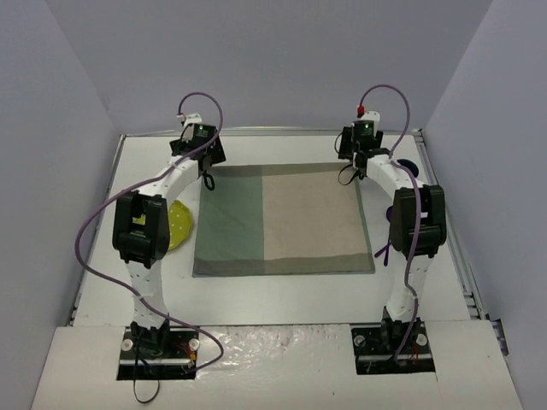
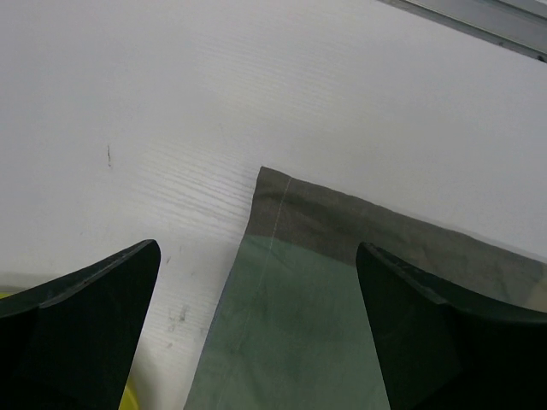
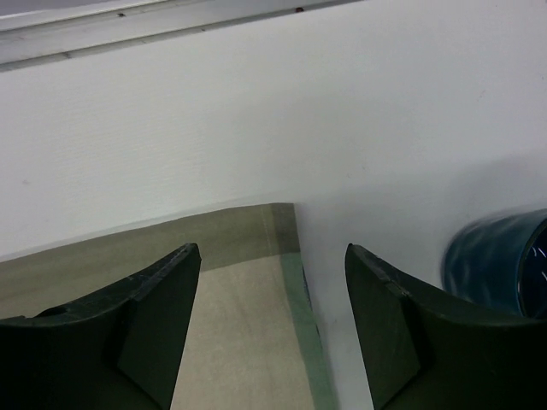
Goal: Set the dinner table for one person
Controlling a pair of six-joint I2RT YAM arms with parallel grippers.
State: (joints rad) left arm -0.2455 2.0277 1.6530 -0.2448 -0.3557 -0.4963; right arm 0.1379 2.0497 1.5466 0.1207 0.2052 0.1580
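Top view: the large flat white rectangular counter (image 1: 282,299) with a thin metal edge rail is filling the whole workspace, and the arm bases are sitting at its 6 o'clock edge.

At 9 o'clock, a round yellow dotted plate (image 1: 179,224) is lying on the counter just beside the mat, partly hidden under the left arm.

The left gripper (image 1: 208,178) is hovering with jaws spread wide and nothing between them. In the wrist view the left gripper (image 2: 256,256) is straddling the mat's 11 o'clock corner.

The two-tone green and beige cloth mat (image 1: 282,218) is lying flat at the counter's centre, with its edges roughly square to the rail.

The right gripper (image 1: 349,175) is also gaping and carrying nothing. In its wrist view the right gripper (image 3: 272,252) is bracketing the mat's 1 o'clock corner (image 3: 286,209).

A dark blue cylindrical cup (image 3: 496,256) is standing at 2 o'clock, near that corner but off the cloth.

Judgement: the step in hand is the placing or squaring of the mat by its far corners. To do it well:
- Lower both grippers together.
- Pinch only the hem.
- Pull evenly, so the cloth is not skewing or wrinkling.
- Keep the right fingers clear of the cup, which is close enough to be knocked.
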